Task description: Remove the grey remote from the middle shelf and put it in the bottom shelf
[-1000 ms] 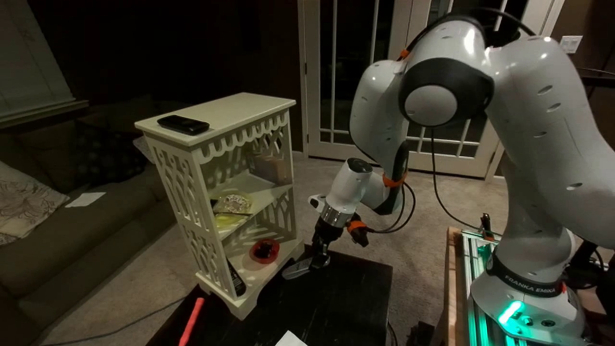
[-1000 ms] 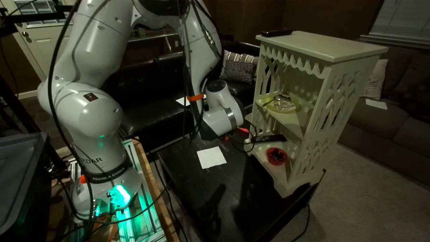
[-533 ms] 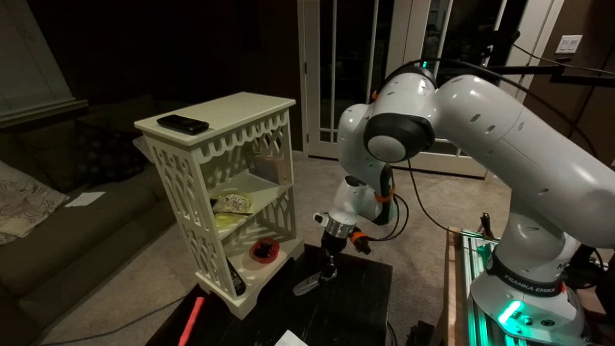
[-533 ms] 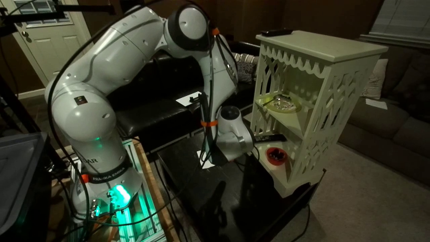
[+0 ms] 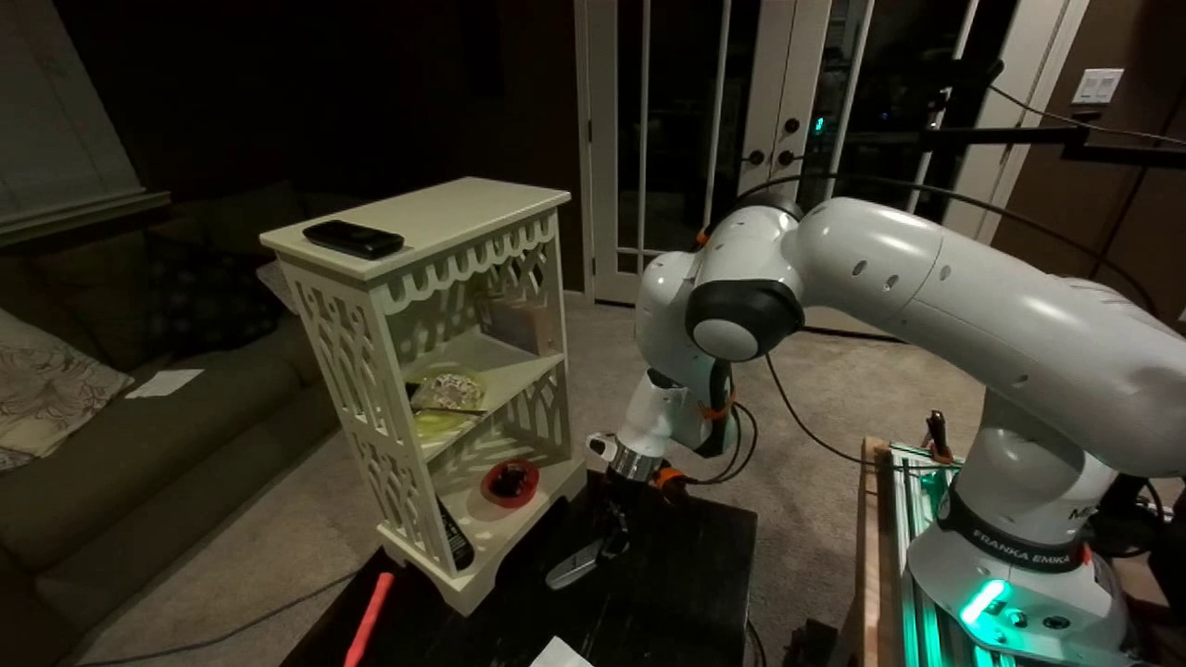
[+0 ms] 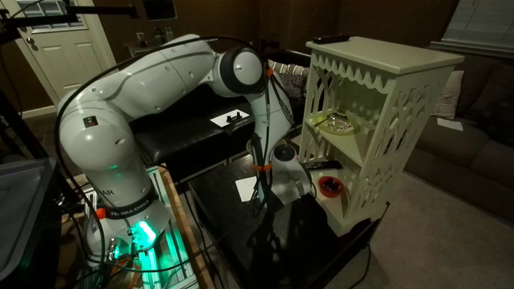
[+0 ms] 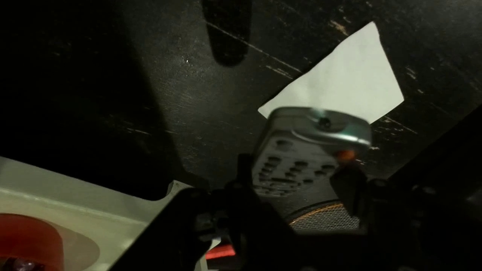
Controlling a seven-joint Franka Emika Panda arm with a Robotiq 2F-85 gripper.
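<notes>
Grey remote [image 5: 575, 565], clasped in the tool [image 7: 295, 165] closed to its width, hangs over the black tabletop [image 5: 686, 574] before the white rack [image 5: 473, 208]; removal looks done, and next it likely must go low into the bottom shelf [image 5: 488, 535], clear of the red bowl [image 6: 330, 194].

From opposite edges of the bench [image 5: 667, 584], both exterior views look slantwise down, sharing arm [image 5: 991, 296] and rack [image 6: 397, 54]; the wrist view, much nearer, faces the bench past the pincer [image 7: 296, 169]
</notes>
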